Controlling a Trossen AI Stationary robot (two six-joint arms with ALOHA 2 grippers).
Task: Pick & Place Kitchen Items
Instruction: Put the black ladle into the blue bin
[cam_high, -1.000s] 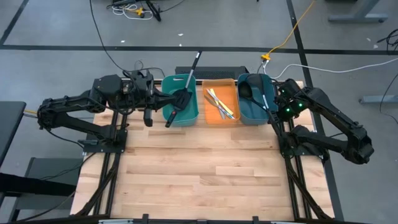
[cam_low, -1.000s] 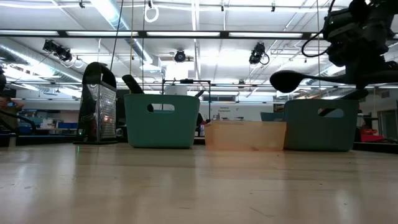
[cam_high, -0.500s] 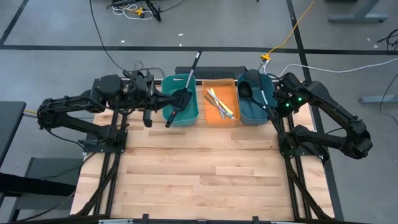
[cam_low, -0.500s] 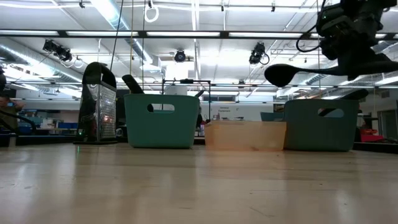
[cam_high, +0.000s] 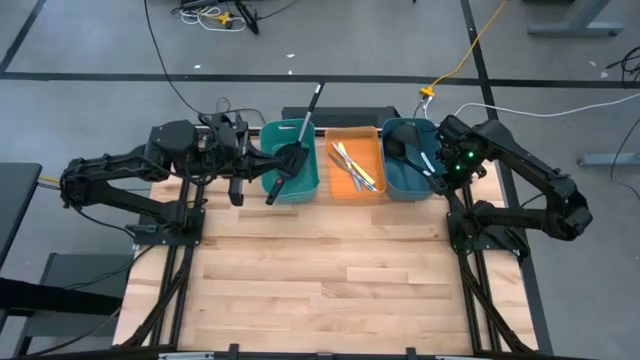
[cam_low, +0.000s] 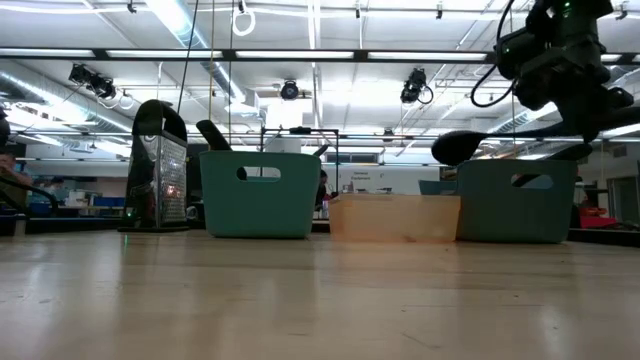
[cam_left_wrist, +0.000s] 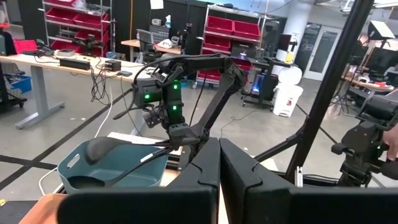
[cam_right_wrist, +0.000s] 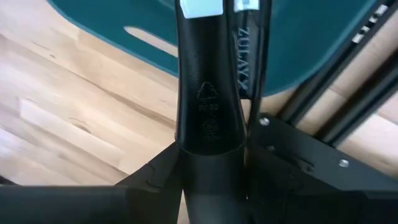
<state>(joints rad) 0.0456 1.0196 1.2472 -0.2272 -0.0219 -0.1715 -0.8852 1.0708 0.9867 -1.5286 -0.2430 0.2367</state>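
Note:
My right gripper (cam_high: 441, 168) is shut on a black ladle (cam_high: 410, 152) above the right teal bin (cam_high: 404, 188). In the low view the ladle's bowl (cam_low: 460, 147) hangs just above that bin's rim (cam_low: 515, 163). My left gripper (cam_left_wrist: 219, 163) is shut with nothing in it. It points level over the left teal bin (cam_high: 310, 185), where a black long-handled utensil (cam_high: 311, 105) leans on the far rim. Thin yellow, white and teal sticks (cam_high: 355, 165) lie in the orange bin (cam_high: 343, 186) between the two teal bins. My right gripper pinches the ladle's handle (cam_right_wrist: 208, 118) between its two fingers, toward the handle's free end. The fingers come steeply from above and lie across the handle. The ladle is lifted clear and lies nearly level, its bowl out over the right teal bin.
A dark slotted object (cam_low: 160, 165) stands left of the left teal bin. The three bins line the table's far edge. The bare wooden tabletop (cam_high: 320, 270) spreads toward the near edge. Black frame rails (cam_high: 480, 290) run along both sides.
My right gripper has moved a little toward the table's left and far edges and tipped more steeply down, keeping its hold. The ladle's bowl swung up slightly, then sank toward the right bin's rim, staying clear of it.

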